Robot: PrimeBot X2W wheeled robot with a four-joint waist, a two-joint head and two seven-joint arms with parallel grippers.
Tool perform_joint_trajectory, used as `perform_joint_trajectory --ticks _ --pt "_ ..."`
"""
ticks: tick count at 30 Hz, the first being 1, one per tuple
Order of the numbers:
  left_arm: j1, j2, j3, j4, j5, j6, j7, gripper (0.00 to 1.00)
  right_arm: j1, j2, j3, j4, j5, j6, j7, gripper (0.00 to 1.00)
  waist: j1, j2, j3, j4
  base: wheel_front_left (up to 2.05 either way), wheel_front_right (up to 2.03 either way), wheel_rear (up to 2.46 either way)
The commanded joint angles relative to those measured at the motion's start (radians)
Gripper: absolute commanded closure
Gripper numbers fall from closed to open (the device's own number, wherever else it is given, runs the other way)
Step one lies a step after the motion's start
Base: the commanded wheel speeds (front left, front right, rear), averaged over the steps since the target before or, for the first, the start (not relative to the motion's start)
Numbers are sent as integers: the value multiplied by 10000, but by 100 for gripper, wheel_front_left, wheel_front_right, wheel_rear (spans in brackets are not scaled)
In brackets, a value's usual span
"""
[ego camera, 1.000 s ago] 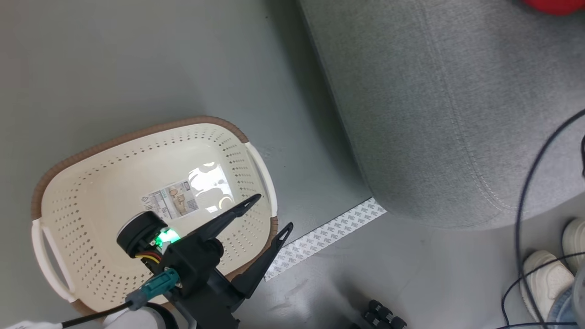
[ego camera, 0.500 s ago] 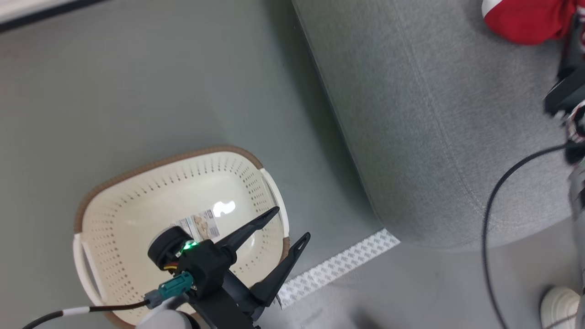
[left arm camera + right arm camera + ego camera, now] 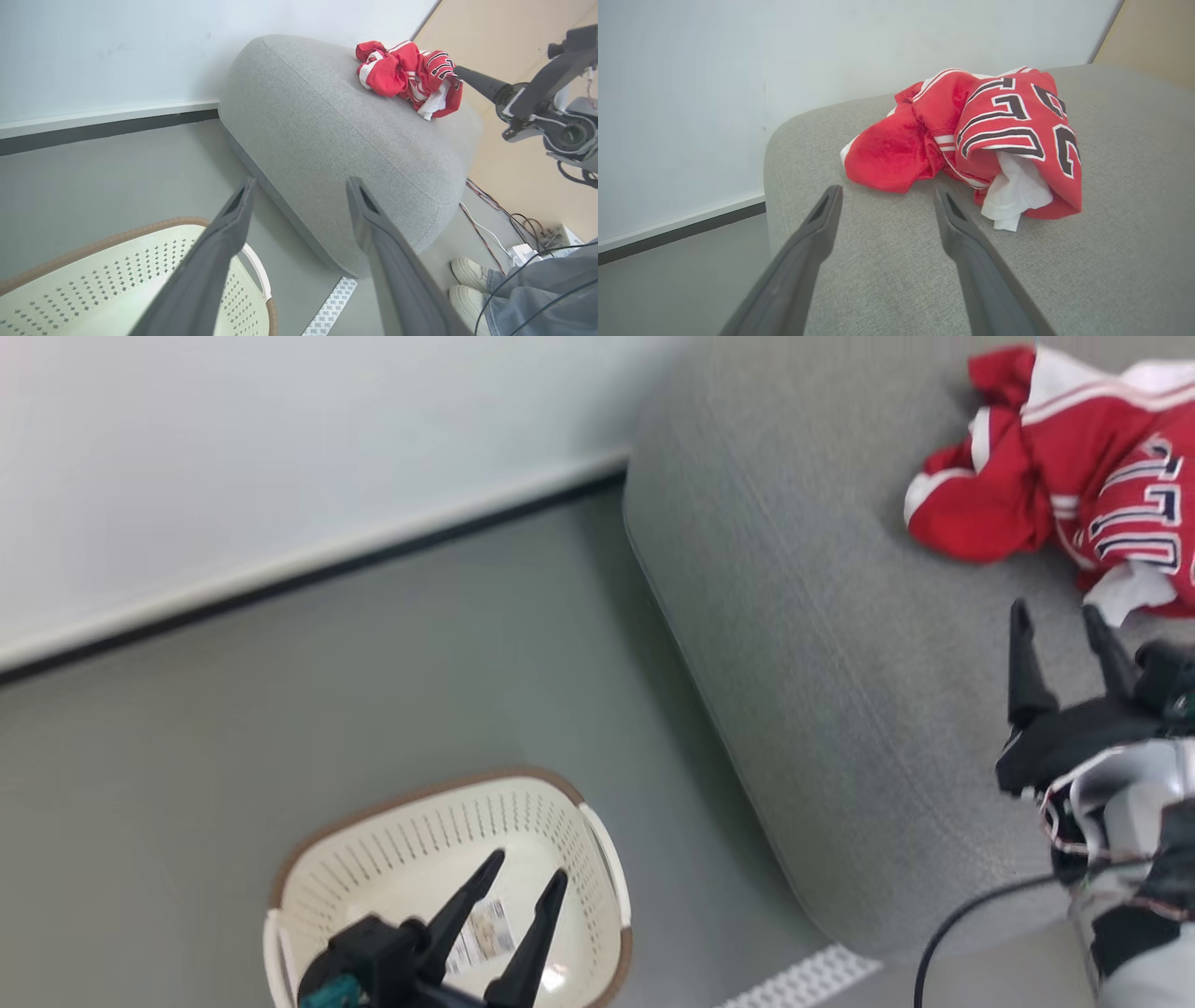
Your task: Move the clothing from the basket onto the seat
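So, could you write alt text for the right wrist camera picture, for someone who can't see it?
A crumpled heap of bright red fabric clothing with white trim and dark lettering lies on a large light grey upholstered seat cushion. The robot's two long dark fingers stand open just before it, holding nothing.

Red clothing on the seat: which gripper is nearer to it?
Right. The right gripper is open just short of the clothing, above the seat. The left gripper hangs open over the basket, well away from it.
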Motion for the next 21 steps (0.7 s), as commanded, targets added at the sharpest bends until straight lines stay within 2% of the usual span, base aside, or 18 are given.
perform_joint_trajectory --ticks 1,3,11,17,21 --pt "259 2 8 75 -81 39 -79 0 287 -90 45 -113 51 -5 23 0 4 1 -1900 776 0 0 0" --pt "638 -70 210 359 -178 166 -186 0 1228 -131 440 -1073 331 -3 266 0 4 1 -2560 1100 0 0 0" --pt "1093 -64 1145 765 -40 779 -330 0 3163 149 582 -3497 293 -3 678 0 4 1 -3220 2193 0 0 0" --pt "1453 -76 2109 680 417 1464 -339 0 4236 981 158 -4589 -76 -3 744 0 4 1 -3587 3018 0 0 0" --pt "1726 -162 2887 420 764 1709 -340 0 4832 1727 -12 -5021 -377 -3 674 0 4 1 -3732 3428 0 0 0"
